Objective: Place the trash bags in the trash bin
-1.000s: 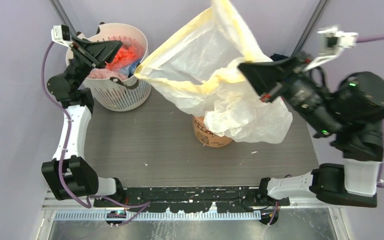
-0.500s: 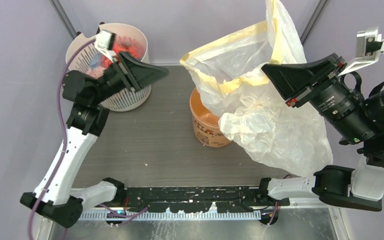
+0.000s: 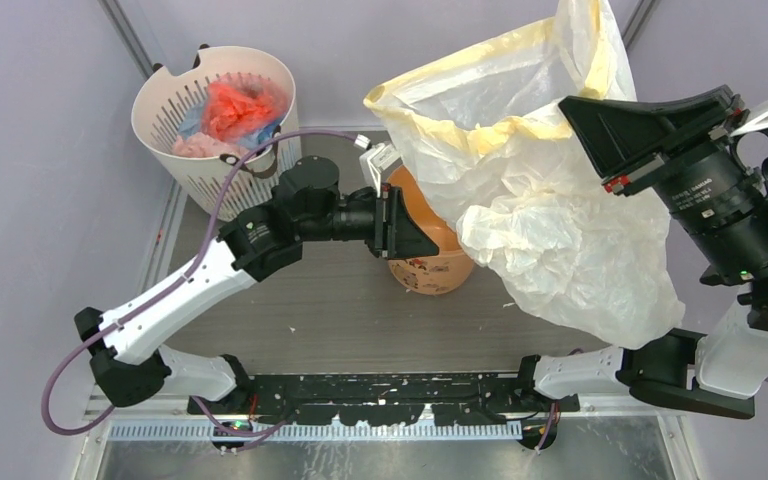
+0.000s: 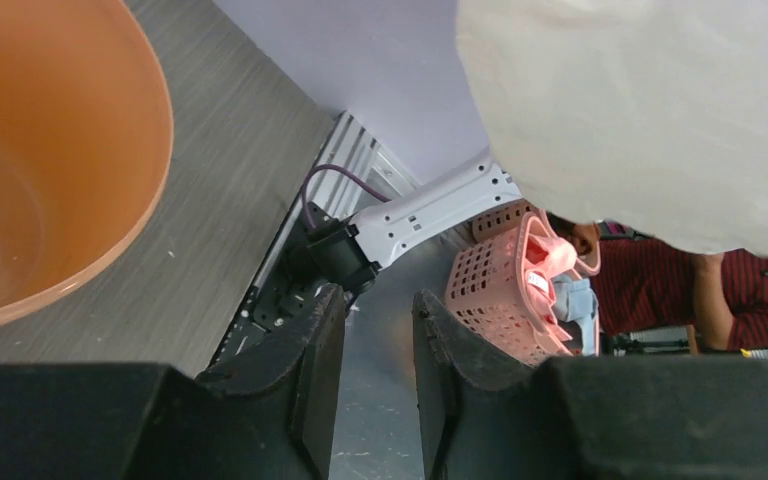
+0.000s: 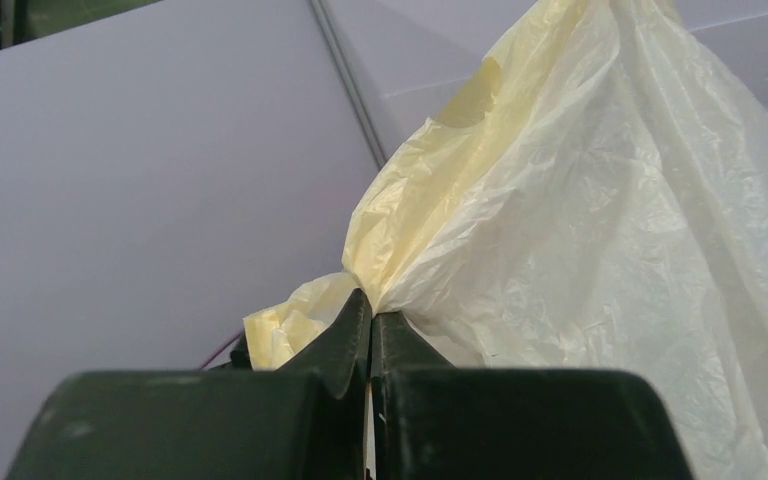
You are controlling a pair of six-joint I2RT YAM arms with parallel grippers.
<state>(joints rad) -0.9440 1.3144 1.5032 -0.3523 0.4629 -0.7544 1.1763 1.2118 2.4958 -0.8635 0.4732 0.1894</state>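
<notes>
Right jaws held the bag (image 3: 560,230) clamped, raised higher; left jaws, ajar and empty, had swung from the basket (image 3: 195,180) to the bin (image 3: 425,275), probably to steady it.

pale-yellow trash bag (image 3: 560,235), orange trash bin (image 3: 426,272), white basket (image 3: 146,106)

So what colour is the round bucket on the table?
The bucket is orange, clearest in the left wrist view.

The trash bag (image 3: 560,230) covers part of the trash bin (image 3: 426,276) (bag's top cropped).
</notes>
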